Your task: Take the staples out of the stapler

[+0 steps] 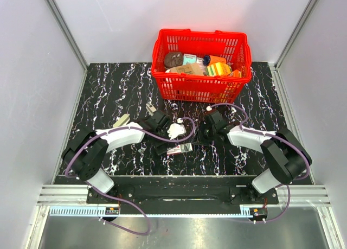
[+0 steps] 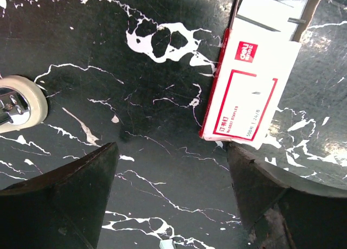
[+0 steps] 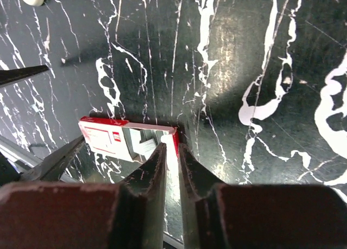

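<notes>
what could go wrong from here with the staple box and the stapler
The right fingers pinch only the red end edge of the staple box; so thin a hold may slip or tear the card.
The box end looks open, so tilting it may spill its contents.
The left fingers stand open with the box's corner by one of them; closing may shove the box, while the stapler lies unheld.

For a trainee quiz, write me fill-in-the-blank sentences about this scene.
The basket behind the arms is ___.
The right gripper is ___ on the staple box.
The left gripper stands ___, holding nothing.
Missing: red; shut; open.
</notes>
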`<move>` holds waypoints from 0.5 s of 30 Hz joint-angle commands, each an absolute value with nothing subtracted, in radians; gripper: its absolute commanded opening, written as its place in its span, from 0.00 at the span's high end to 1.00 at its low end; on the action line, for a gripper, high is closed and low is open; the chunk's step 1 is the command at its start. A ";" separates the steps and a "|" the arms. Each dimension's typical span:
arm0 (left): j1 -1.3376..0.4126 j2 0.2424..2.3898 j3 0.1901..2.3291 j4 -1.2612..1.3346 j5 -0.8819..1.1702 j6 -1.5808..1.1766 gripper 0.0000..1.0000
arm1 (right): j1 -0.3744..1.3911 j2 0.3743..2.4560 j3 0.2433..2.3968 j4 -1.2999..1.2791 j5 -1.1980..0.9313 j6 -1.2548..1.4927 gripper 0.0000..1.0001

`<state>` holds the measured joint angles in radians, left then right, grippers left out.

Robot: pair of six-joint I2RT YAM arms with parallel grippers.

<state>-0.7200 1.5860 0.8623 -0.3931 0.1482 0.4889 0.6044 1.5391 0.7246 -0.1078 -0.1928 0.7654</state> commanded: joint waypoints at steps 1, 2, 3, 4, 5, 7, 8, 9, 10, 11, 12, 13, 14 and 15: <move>-0.733 1.620 0.873 -0.350 0.097 0.494 0.14 | 0.597 1.548 0.700 -0.011 -0.267 0.807 0.82; -0.732 1.621 0.874 -0.350 0.094 0.492 0.14 | 0.597 1.551 0.693 0.023 -0.275 0.811 0.82; -0.733 1.624 0.877 -0.350 0.094 0.491 0.14 | 0.597 1.555 0.689 0.028 -0.281 0.815 0.82; -0.733 1.626 0.877 -0.350 0.095 0.492 0.14 | 0.597 1.558 0.684 0.032 -0.284 0.818 0.83; -0.735 1.625 0.877 -0.350 0.097 0.489 0.14 | 0.597 1.560 0.681 0.034 -0.284 0.819 0.83; -0.738 1.626 0.879 -0.350 0.098 0.489 0.14 | 0.597 1.559 0.672 0.038 -0.282 0.821 0.83; -0.739 1.626 0.880 -0.350 0.095 0.489 0.14 | 0.597 1.555 0.667 0.041 -0.284 0.824 0.83; -0.739 1.626 0.881 -0.350 0.095 0.489 0.14 | 0.597 1.555 0.664 0.043 -0.284 0.824 0.83; -0.739 1.626 0.881 -0.350 0.095 0.489 0.14 | 0.595 1.552 0.660 0.044 -0.282 0.828 0.83; -0.741 1.625 0.879 -0.350 0.095 0.489 0.14 | 0.595 1.548 0.657 0.046 -0.282 0.827 0.84; -0.742 1.623 0.879 -0.351 0.094 0.489 0.14 | 0.597 1.548 0.655 0.048 -0.284 0.828 0.84; -0.741 1.624 0.877 -0.350 0.094 0.489 0.14 | 0.597 1.546 0.655 0.048 -0.281 0.828 0.84; -0.741 1.624 0.876 -0.350 0.094 0.488 0.15 | 0.597 1.545 0.653 0.046 -0.281 0.828 0.84; -0.742 1.624 0.874 -0.350 0.089 0.491 0.15 | 0.597 1.542 0.653 0.045 -0.281 0.828 0.84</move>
